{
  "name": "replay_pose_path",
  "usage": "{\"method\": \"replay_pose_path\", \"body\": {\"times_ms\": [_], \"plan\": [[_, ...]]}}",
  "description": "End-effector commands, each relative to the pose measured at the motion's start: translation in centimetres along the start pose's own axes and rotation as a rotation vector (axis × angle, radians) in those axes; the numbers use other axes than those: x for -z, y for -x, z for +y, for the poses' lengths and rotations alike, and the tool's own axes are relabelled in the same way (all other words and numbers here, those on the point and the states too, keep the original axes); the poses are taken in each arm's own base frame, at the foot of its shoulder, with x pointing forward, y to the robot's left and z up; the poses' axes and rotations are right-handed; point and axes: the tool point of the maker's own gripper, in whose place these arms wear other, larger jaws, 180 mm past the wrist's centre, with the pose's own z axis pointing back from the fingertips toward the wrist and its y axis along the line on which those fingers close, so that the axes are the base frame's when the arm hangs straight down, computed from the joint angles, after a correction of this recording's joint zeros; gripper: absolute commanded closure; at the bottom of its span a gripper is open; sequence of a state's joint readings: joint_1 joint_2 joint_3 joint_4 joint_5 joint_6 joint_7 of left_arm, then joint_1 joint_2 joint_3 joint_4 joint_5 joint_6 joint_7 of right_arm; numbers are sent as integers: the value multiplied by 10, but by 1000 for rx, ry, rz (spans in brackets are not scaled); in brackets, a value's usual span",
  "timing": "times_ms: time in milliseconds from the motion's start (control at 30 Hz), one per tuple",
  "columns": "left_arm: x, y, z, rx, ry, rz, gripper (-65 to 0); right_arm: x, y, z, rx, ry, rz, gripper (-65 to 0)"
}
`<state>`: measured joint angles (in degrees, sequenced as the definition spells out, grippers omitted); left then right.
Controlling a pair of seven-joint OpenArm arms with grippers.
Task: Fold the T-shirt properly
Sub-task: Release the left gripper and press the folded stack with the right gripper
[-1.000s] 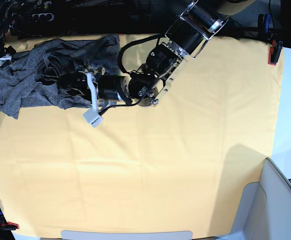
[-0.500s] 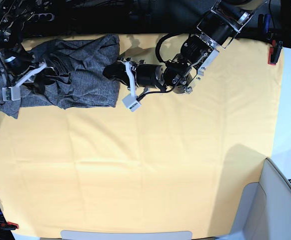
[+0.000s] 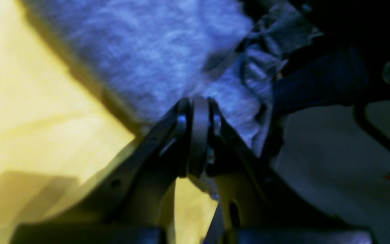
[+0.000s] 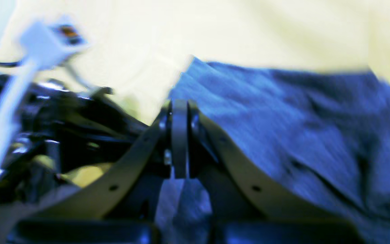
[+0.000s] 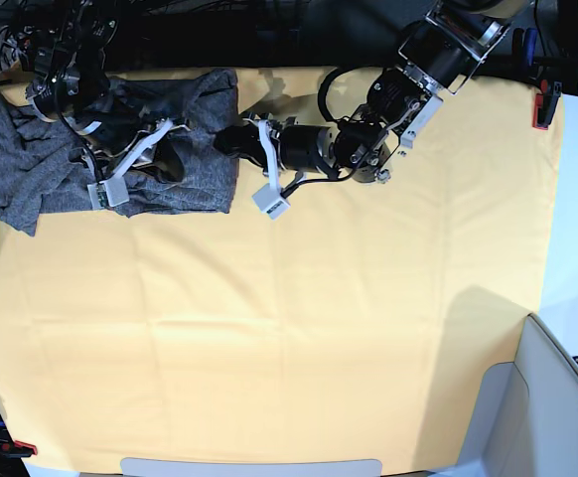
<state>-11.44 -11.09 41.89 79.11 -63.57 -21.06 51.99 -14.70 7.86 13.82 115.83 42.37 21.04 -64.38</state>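
Base view shows the T-shirt [image 5: 120, 149] bunched in a rumpled heap at the far left corner of the table [image 5: 299, 338], its long axis running left to right along the far edge, with one loose flap spilling toward the left border. Its right-hand edge ends near the middle of the table's width; everything to the right of that and nearer the camera is bare yellow cloth.

Both arms work at this heap. The left tool [image 5: 231, 141] reaches in from the right side of the picture and meets the shirt's right-hand edge, so the fabric lies straight ahead of it, away from its own arm. In the left wrist view the left tool [image 3: 197, 112] has its two jaws drawn together to a thin line, with grey knit right at the tips; it looks pinched on the shirt's edge, though the blur keeps that a judgement.

The right tool [image 5: 160, 139] sits over the middle of the heap, on the shirt itself. In the right wrist view the right tool [image 4: 179, 115] is likewise closed tight, with the T-shirt [image 4: 300, 128] spread to one side of it and a strip of fabric seeming to hang below the closed jaws.

Any spreading pull, I judge, would run along the shirt's long axis, the left tool drawing its edge rightward toward open table while the right tool anchors the bulk.
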Motion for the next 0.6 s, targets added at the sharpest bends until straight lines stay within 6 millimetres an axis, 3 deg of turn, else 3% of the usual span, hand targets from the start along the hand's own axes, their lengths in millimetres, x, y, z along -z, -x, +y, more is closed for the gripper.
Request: {"method": "replay_pose_path", "body": {"times_ms": [0, 367, 567], "plan": [[-2, -18, -9, 22, 31, -53, -2, -5, -9, -3, -14, 7, -26, 0], [-1, -20, -9, 18, 32, -74, -2, -4, 35, -75, 99, 237, 148, 0], [1, -12, -10, 0, 36, -66, -2, -14, 24, -104, 62, 401, 134, 0]]}}
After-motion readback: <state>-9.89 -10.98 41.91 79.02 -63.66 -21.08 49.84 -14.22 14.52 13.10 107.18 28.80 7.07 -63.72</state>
